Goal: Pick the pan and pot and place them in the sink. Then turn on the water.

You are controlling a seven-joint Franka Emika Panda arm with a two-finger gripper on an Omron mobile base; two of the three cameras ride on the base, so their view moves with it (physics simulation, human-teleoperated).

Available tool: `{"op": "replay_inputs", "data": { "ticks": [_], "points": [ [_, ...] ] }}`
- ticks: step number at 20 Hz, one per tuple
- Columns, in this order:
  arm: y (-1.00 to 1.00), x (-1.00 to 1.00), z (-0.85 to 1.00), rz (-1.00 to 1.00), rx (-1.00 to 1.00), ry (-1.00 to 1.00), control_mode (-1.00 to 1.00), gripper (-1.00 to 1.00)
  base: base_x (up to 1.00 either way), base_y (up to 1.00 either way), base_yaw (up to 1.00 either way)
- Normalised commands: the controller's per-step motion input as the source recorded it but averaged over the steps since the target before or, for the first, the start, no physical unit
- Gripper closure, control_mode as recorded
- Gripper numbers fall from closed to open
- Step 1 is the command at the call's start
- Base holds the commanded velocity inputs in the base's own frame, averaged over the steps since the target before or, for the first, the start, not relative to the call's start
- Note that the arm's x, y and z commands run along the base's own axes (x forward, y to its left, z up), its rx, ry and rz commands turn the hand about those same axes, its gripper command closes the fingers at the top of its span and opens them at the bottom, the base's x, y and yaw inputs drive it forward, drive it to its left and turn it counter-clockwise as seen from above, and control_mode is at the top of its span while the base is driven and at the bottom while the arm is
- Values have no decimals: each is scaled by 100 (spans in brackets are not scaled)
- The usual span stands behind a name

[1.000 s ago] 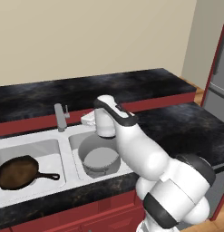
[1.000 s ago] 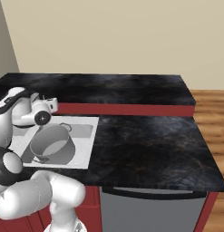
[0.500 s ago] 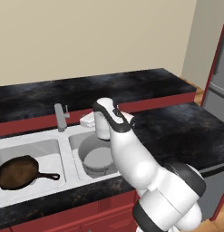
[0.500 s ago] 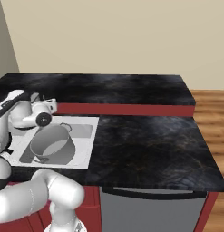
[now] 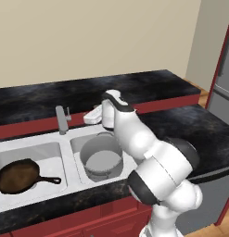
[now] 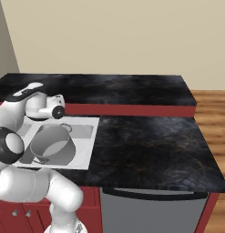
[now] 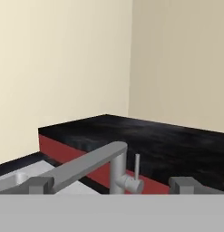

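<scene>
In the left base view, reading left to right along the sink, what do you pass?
pan in the left basin → faucet → pot in the right basin → the arm's white base.

Beige walls (image 5: 88,37), black counter (image 6: 145,145), red cabinets (image 6: 132,109), wooden floor (image 6: 214,109).

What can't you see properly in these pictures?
- Left base view: the arm covers the pot's right rim; the picture's left edge cuts off part of the pan and the sink.
- Right base view: the arm hides the sink's left basin.
- Hand view: the spout's end is hidden behind the gripper's left finger, and the bottom band hides the faucet's base.
</scene>
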Motion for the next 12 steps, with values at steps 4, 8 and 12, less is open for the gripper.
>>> {"op": "replay_inputs", "data": {
  "ticks": [4, 8, 12],
  "points": [
    [0, 14, -31, 6, 2, -6, -100, -100, 0, 0, 0],
    [0, 14, -13, 5, 0, -1, -100, -100, 0, 0, 0],
    [0, 17, 0, 2, 0, 0, -100, -100, 0, 0, 0]
  ]
}}
